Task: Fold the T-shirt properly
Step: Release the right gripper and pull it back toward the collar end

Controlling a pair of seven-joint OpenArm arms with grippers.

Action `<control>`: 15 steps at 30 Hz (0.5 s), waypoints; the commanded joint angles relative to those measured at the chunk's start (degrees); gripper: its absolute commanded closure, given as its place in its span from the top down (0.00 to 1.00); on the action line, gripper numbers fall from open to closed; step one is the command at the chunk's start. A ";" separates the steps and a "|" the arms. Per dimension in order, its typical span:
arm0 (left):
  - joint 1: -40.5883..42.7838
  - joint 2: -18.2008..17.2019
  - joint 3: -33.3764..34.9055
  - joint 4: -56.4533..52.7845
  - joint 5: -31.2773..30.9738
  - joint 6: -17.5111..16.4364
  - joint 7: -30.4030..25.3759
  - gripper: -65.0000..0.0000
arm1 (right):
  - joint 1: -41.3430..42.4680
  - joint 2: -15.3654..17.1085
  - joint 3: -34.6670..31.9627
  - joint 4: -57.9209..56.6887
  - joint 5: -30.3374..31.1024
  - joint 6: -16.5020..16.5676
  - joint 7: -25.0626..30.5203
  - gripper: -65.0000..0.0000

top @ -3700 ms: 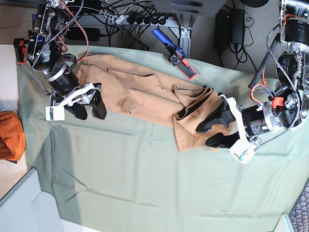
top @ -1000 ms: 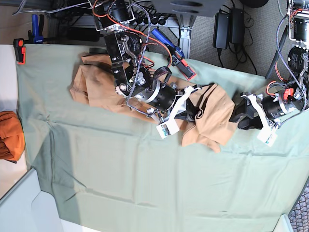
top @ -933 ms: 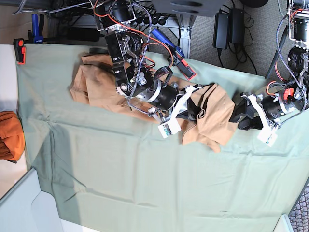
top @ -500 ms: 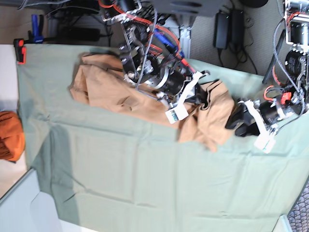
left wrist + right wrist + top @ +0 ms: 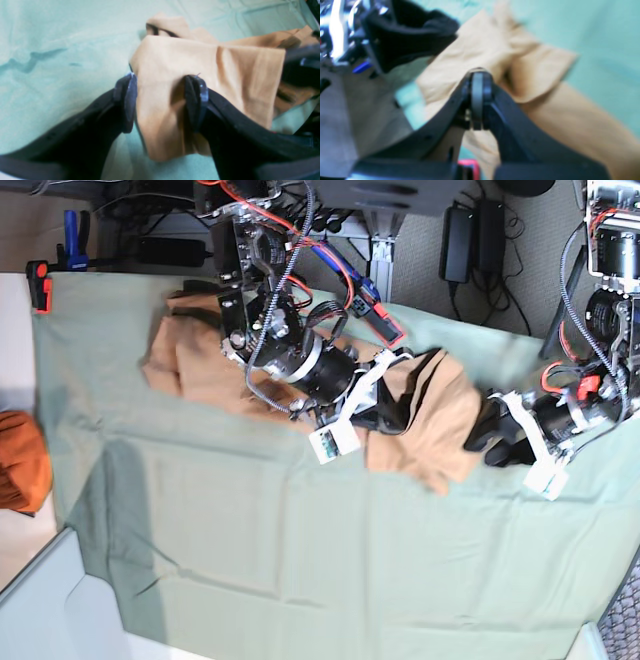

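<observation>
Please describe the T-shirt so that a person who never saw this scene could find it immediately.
Look at the pale green sheet that covers the table; along its far edge, between the two robot arms, lies a long, crumpled cloth. That is the T-shirt, light peach-tan and plain, without print. The orange cloth bundle at the table's left edge is darker, smaller and lies off the sheet.

The T-shirt [image 5: 425, 425], plain peach-tan soft cloth, lies crumpled in a long band across the far middle, its right end bunched into thick folds, apparently doubled over itself
</observation>
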State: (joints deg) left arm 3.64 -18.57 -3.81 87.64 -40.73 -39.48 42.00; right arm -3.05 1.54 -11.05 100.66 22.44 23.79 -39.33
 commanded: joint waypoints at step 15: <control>-0.59 -4.33 -0.28 0.96 -3.13 -0.52 1.20 0.52 | -7.04 12.13 43.91 3.65 22.95 6.05 -13.68 0.09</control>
State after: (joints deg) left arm 3.95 -22.09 -3.81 87.64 -42.68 -39.48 44.16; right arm -10.37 12.75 32.73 103.26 44.05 23.81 -53.89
